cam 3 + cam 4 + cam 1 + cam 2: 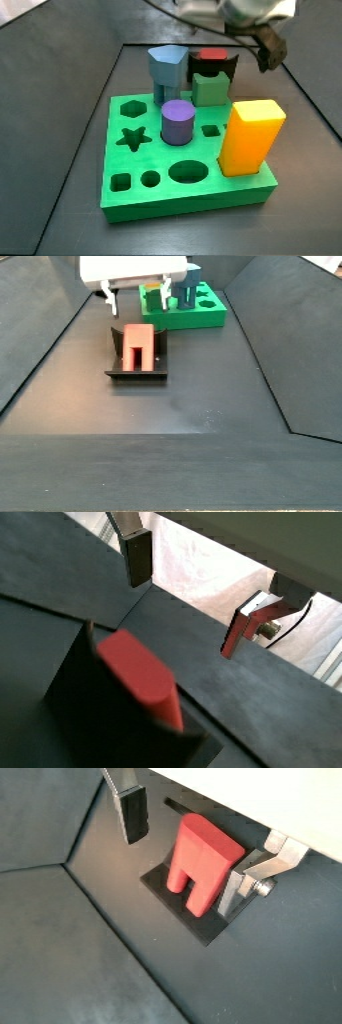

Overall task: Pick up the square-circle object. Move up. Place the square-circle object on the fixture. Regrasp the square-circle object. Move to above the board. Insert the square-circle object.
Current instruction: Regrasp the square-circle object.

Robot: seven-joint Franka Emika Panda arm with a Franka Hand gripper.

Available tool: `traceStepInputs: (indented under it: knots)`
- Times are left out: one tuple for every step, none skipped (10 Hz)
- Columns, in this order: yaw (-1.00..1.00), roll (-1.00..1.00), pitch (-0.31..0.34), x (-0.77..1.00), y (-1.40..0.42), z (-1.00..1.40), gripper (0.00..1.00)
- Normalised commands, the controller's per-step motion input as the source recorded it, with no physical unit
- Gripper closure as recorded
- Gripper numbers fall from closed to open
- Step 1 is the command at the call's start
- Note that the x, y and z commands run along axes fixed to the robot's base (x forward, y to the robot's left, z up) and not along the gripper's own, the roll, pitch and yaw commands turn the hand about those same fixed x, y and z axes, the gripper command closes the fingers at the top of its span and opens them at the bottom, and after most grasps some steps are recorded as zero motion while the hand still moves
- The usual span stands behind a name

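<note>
Stretching across the scene is a dark surface. At its far end in a side view sits the bright green board, seen closer in a side view with an orange block, a purple cylinder and a blue piece standing in its holes. Nearer lies the black fixture, carrying the red square-circle object, which rests tilted in the fixture's notch in a wrist view. Above it hangs the pincer, released, its silver fingers standing apart on either side of the peg without touching it.
</note>
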Motion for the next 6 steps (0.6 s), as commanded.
traceStepInputs:
  knots:
    - [0.05, 0.07, -0.087, 0.11, 0.03, -1.00, 0.00]
    - [0.03, 0.07, -0.083, 0.10, 0.02, -0.87, 0.00]
    - [0.02, 0.07, -0.081, 0.09, 0.02, -0.76, 0.00]
    - [0.00, 0.06, -0.070, 0.08, 0.01, -0.56, 0.00]
    - [-0.01, 0.07, -0.060, 0.07, 0.01, -0.41, 0.00]
    - [-0.02, 0.06, -0.049, 0.07, 0.00, -0.23, 0.00]
